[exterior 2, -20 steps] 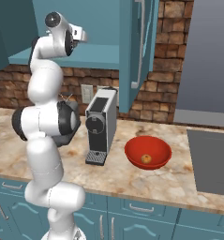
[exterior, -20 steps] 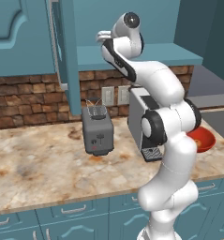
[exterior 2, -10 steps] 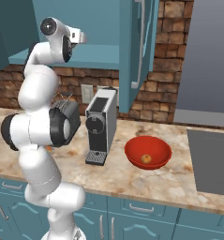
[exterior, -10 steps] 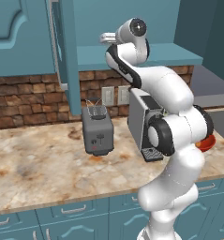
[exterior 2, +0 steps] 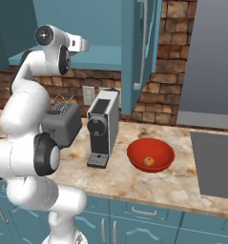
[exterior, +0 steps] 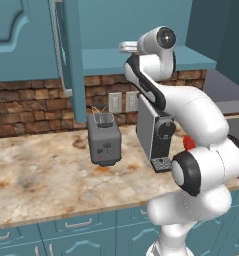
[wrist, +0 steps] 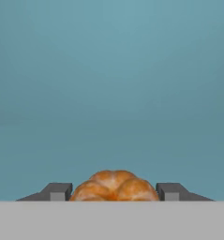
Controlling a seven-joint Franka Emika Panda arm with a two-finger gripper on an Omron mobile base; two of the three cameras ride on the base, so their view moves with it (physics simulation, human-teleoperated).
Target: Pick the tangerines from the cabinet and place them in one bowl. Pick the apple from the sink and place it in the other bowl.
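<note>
Gripping a tangerine [wrist: 114,185] between my two dark fingertips [wrist: 57,191], I have my pincer [wrist: 114,192] clenched on the fruit, one tip pressed against each side of it, with flat teal cabinet surface spreading out behind it in the hand view. The tangerine is orange and lobed, with a paler patch on top. From the left base view my hand [exterior: 131,47] reaches up at the front edge of the teal shelf [exterior: 191,62] of the wall cabinet [exterior: 141,25], whose panelled door [exterior: 71,55] stands swung open toward the room. The right base view shows the same reach from the other side, my wrist [exterior 2: 75,44] level with the shelf and the open door [exterior 2: 137,47] hanging to its right. Down on the marbled counter [exterior 2: 182,183] sits a red bowl [exterior 2: 150,155], and inside it lies another small orange fruit [exterior 2: 148,162], resting near the bottom. Just left of the bowl stands a silver and black coffee machine [exterior 2: 103,126], and left of that a dark grey toaster [exterior 2: 63,124], partly hidden by my arm. In the left base view the toaster [exterior: 104,139] stands clear on the counter in front of the brick wall [exterior: 26,105], and a sliver of the red bowl [exterior: 189,143] peeks out from behind my elbow.
</note>
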